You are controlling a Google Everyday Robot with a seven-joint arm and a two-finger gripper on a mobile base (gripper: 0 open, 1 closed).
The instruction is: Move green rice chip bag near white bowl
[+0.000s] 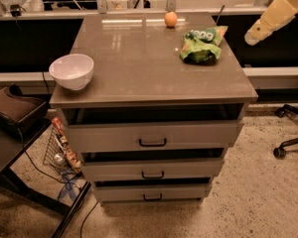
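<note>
One white bowl [72, 71] at left edge, green rice chip bag [202, 44] far right, gripper [256, 33] past that edge, state unclear.

I'm in an office or lab workspace, by the look of it — a grey table [139, 78] over three handled drawers [152, 143], a rolling chair's caster foot [287, 144] on speckled floor [258, 192], a long counter [198, 4] behind, a wire basket [59, 150] alongside. My tool [256, 33] hangs upper right — past the table's edge.

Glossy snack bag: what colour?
Snack bag: bright green, white lettering; camera view. Cream end effector hovers upper right.
</note>
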